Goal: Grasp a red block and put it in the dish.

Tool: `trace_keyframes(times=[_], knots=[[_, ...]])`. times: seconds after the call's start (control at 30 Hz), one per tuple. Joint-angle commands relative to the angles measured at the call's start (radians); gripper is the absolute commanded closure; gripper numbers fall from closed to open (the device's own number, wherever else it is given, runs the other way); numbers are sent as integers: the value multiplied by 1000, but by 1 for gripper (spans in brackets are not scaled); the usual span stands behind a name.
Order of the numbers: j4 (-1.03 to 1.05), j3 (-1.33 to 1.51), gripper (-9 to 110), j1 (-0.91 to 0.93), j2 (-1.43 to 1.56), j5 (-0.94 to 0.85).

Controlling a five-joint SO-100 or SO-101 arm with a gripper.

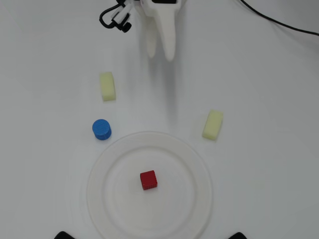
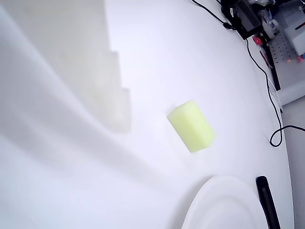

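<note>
Red block lies near the centre of the dish, resting flat and touching nothing else. Beyond the rim on the white surface — a blue cylinder just beside it, two pale yellow blocks farther out. End effector at the top edge, well apart, holding nothing — fingers narrowly parted.

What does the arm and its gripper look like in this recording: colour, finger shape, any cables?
In the overhead view the gripper is plain white plastic, with two tapered fingers narrowing to rounded tips. A looped black cable with a dark connector sits beside the wrist. In the wrist view one finger appears as a blurred white stepped slab. No markings are visible.
</note>
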Motion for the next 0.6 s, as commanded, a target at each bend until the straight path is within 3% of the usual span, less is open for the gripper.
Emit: trace_keyframes(times=[0.0,0.13,0.33,0.57], knots=[[58,130,60,28,218,17],[137,259,62,61,397,78],[166,379,65,38,411,166],[222,422,97,-46,413,249]])
